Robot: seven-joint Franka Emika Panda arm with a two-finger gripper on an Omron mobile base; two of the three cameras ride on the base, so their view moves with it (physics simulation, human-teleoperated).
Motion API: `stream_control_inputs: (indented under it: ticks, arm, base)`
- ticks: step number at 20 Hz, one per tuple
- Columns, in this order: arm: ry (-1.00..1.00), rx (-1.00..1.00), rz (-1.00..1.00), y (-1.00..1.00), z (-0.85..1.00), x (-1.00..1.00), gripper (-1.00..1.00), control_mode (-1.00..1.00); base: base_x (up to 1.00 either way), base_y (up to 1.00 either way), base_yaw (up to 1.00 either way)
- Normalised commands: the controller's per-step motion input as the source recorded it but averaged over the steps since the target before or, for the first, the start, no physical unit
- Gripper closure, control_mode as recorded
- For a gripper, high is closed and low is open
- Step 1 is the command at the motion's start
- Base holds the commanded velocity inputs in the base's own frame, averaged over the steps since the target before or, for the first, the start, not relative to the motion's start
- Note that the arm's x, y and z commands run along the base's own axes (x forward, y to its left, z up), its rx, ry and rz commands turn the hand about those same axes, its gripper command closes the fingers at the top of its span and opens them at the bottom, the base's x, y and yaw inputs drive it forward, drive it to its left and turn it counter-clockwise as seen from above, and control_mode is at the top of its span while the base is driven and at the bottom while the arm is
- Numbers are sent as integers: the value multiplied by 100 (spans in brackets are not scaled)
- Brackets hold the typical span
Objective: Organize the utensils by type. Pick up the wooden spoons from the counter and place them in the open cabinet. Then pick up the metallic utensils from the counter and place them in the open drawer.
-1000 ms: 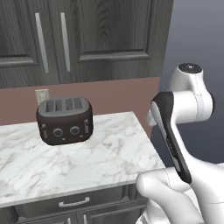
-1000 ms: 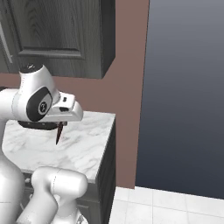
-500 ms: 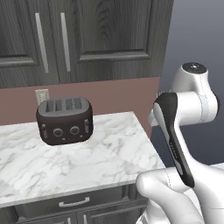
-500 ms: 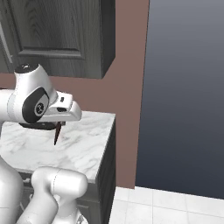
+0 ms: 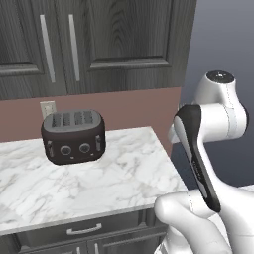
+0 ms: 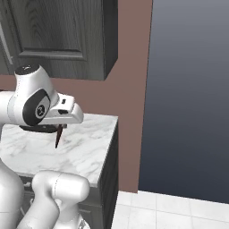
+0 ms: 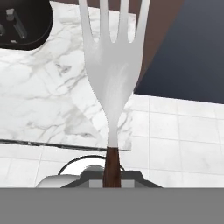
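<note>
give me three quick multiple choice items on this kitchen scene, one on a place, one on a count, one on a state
1. Where does the dark four-slot toaster stand?
A on the white marble counter
B on the floor
C in a cabinet

2. How many tines does the silver fork with dark reddish handle have?
A two
B four
C six

3. What is the hand doing?
A open
B shut on the fork
C pressing the toaster

Key:
A: toaster sits on counter.
B: four tines on fork.
B: hand has the handle clamped, pointing down.
</note>
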Motion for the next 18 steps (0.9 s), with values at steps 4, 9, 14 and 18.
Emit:
stream_control_inputs:
  ticks: [4,9,14,18]
  arm:
    - [0,0,0,0,0,0,100,100]
    - [0,0,0,0,0,0,100,100]
    - [0,0,0,0,0,0,100,100]
    - [0,0,0,0,0,0,100,100]
  base:
    - [-24,-10,-8]
    - [-71,-37,-27]
    - [-73,-43,-30]
    - [-53,-35,-24]
